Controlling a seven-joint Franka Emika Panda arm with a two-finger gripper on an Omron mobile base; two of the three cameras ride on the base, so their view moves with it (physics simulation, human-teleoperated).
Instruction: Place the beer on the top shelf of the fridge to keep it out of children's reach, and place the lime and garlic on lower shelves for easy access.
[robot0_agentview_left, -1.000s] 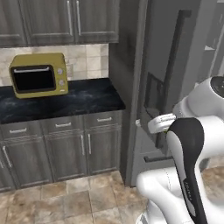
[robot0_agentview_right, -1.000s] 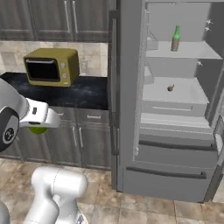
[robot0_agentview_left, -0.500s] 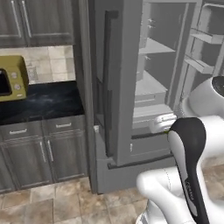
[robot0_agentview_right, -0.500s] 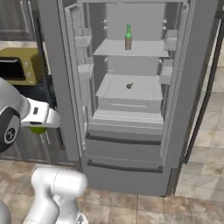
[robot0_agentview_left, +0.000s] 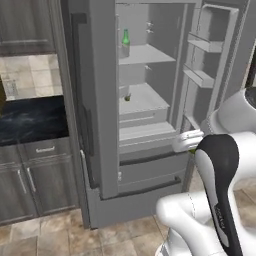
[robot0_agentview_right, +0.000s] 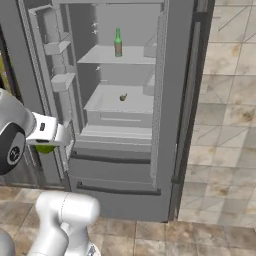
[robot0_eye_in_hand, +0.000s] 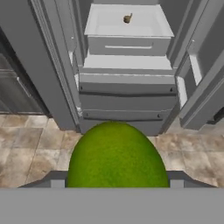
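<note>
The fridge (robot0_agentview_left: 100, 110) (robot0_agentview_right: 176, 100) stands open in front of me. A green beer (robot0_agentview_left: 125, 40) (robot0_agentview_right: 118, 42) stands upright on the top shelf (robot0_agentview_left: 147, 54) (robot0_agentview_right: 100, 56). The small tan garlic (robot0_agentview_left: 127, 97) (robot0_agentview_right: 123, 97) (robot0_eye_in_hand: 127, 19) lies on a lower shelf (robot0_agentview_left: 147, 102) (robot0_agentview_right: 107, 104) (robot0_eye_in_hand: 109, 22) above the drawers. My gripper (robot0_agentview_right: 47, 144) (robot0_agentview_left: 191, 144) (robot0_eye_in_hand: 116, 183) is shut on the yellow-green lime (robot0_eye_in_hand: 116, 153) (robot0_agentview_right: 45, 148), held at drawer height in front of the fridge and apart from it.
Door bins (robot0_agentview_left: 205, 75) (robot0_agentview_right: 56, 47) line the open fridge doors on both sides. A black counter (robot0_agentview_left: 30, 120) over grey cabinets (robot0_agentview_left: 35, 185) lies left of the fridge. Tiled floor (robot0_agentview_right: 220, 150) spreads to the right and in front.
The base has driven along: both base views have slid from the counter and microwave to face the open fridge. The lime stays in my gripper; beer and garlic have not moved.
</note>
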